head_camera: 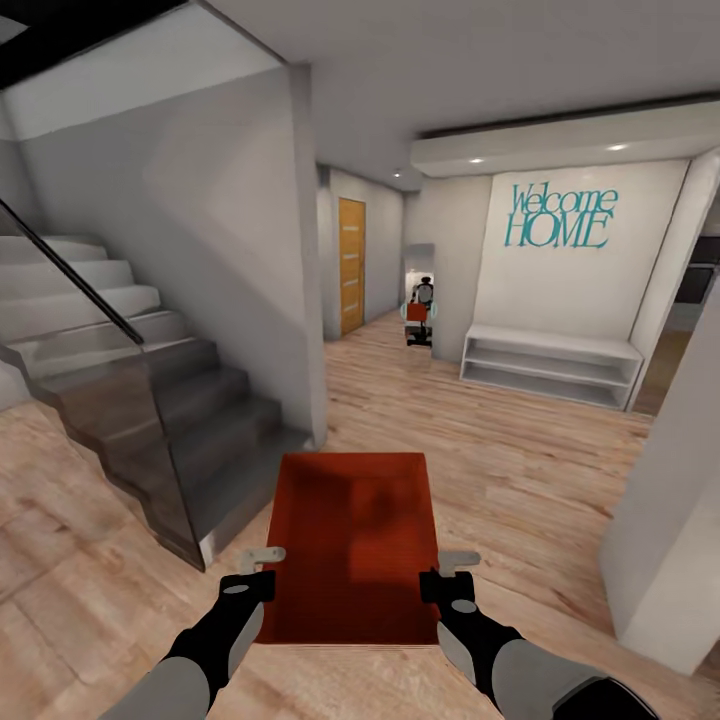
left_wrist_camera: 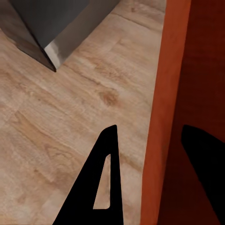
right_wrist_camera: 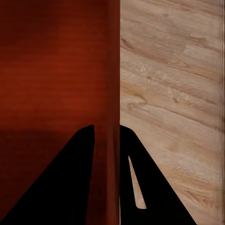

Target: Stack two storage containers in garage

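Container (head_camera: pixel 350 545): orange-red bin held above the wood floor (head_camera: pixel 520 470).
Left tool (left_wrist_camera: pixel 149 180): pinching the bin's left wall.
Right tool (right_wrist_camera: pixel 107 176): pinching its right wall.

- Light wood plank floor (head_camera: pixel 480 440) runs through the hall.
- Grey staircase (head_camera: pixel 190 420) stands on it.
- White low shelf unit (head_camera: pixel 550 365) rests against the far wall.

An orange-red open-top storage container (head_camera: pixel 350 545) sits level at lower centre of the head view. It is shallow and rectangular, above wood planks.
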You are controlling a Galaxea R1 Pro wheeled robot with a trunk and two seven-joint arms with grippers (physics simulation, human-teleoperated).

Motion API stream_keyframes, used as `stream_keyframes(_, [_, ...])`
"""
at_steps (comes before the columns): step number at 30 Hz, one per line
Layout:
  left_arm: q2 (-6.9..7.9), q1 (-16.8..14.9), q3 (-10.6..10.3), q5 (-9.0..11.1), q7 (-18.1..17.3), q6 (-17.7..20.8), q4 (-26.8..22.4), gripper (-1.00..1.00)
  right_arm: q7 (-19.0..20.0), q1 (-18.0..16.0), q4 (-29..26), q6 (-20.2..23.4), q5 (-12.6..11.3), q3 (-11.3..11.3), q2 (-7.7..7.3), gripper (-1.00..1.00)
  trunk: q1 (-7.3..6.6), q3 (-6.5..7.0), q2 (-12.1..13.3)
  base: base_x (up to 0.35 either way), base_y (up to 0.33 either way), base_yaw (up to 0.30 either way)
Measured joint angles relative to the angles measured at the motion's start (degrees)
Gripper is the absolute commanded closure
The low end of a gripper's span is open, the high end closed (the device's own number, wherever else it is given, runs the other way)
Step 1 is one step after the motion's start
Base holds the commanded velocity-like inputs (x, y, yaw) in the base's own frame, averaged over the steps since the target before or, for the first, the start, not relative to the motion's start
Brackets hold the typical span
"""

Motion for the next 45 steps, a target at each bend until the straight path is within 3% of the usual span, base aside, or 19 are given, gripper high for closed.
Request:
stream_keyframes(19, [0.0,0.0,0.0,0.0,0.0,0.0,0.0,1.0,0.1,0.0,0.0,0.0,-0.1,-0.1,-0.07,1.0,0.0,0.0,0.0,0.322,0.0,-0.28])
stream_keyframes(45, [0.0,0.0,0.0,0.1,0.0,0.1,0.0,1.0,0.0,0.0,0.0,0.1,0.0,-0.1,-0.05,1.0,0.0,0.0,0.0,0.322,0.0,-0.005])
